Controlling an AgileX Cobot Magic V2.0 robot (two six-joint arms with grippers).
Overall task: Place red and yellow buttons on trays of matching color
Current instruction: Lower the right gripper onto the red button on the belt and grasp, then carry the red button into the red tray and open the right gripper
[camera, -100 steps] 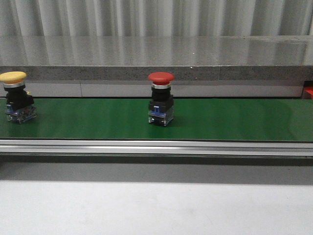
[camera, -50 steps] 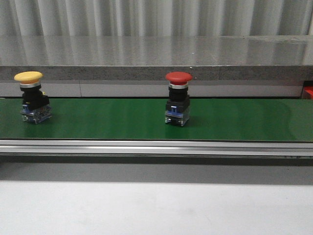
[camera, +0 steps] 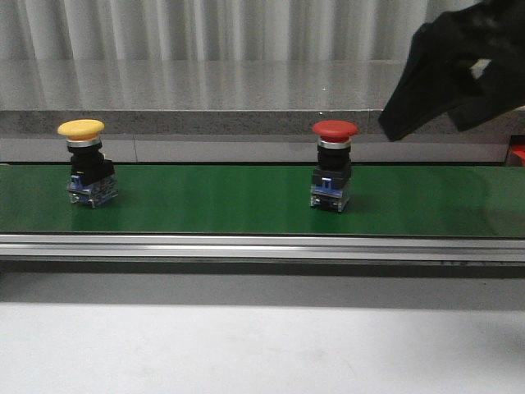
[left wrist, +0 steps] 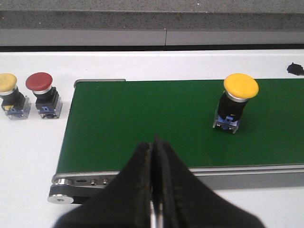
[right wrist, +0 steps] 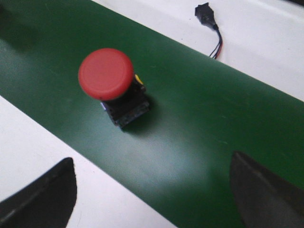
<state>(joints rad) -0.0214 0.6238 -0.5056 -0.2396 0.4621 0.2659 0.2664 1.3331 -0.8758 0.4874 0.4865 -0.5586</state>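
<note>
A red button (camera: 334, 168) stands upright on the green belt (camera: 213, 201), right of the middle. A yellow button (camera: 84, 164) stands on the belt at the left. My right arm (camera: 459, 70) hangs above and to the right of the red button. In the right wrist view my right gripper (right wrist: 152, 190) is open and empty, its fingers (right wrist: 45, 194) wide apart, with the red button (right wrist: 111, 85) ahead of them. My left gripper (left wrist: 154, 145) is shut and empty at the belt's near edge; the yellow button (left wrist: 235, 102) is off to one side. Part of a red tray is in view at the right edge, behind the belt.
A second yellow button (left wrist: 9, 90) and a second red button (left wrist: 42, 89) stand on the white table beyond the belt's end. A black connector with wires (right wrist: 209, 21) lies past the belt. A grey ledge (camera: 246, 98) runs behind the belt.
Both buttons have travelled to the right along the belt. My right arm has come into the front view at the upper right, above the red button.
</note>
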